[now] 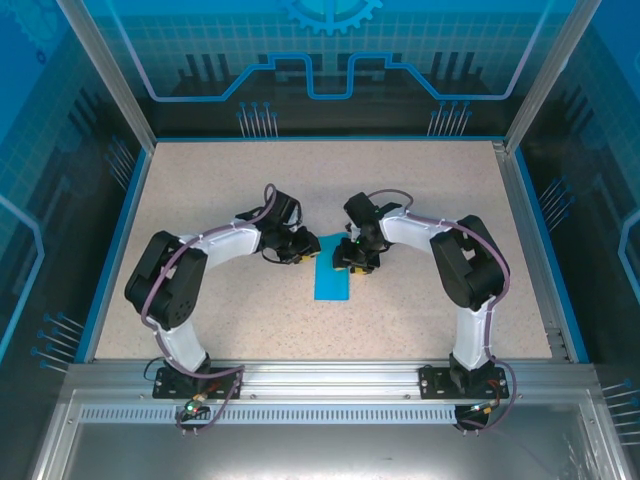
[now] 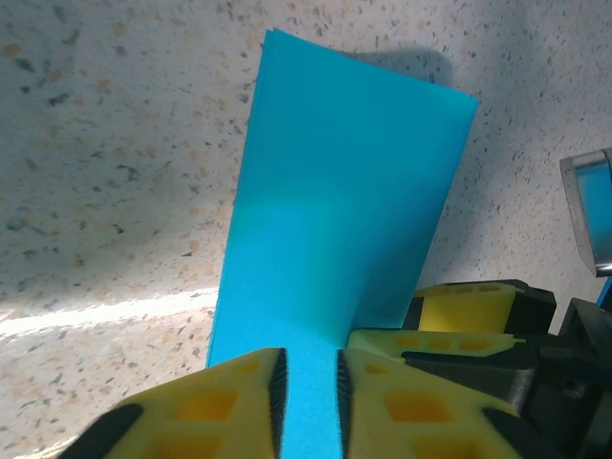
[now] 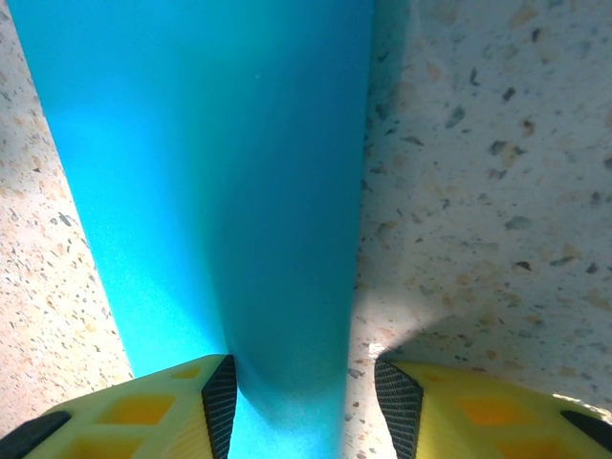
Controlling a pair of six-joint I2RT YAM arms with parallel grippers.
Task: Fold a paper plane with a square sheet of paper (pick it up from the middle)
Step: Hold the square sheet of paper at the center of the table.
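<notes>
The left hand (image 2: 308,402) is part-closed above the square sheet of paper (image 2: 344,220), with a narrow flat strip of it seen between the yellow pads (image 2: 239,392). Ahead of that hand the sheet, apparently doubled into a long rectangle, is laid flat on the speckled worktop (image 2: 96,143). The right hand (image 3: 301,392) is released and its pads are spread. The sheet's long edge lies just inside one pad, and bare worktop is seen beside the other. The paper is judged light, limp and easily creased or torn, so it is best taken gently by an edge or a lifted ridge. Both wrists are pitched downward, and the hands are brought close together over the same end of the sheet.
</notes>
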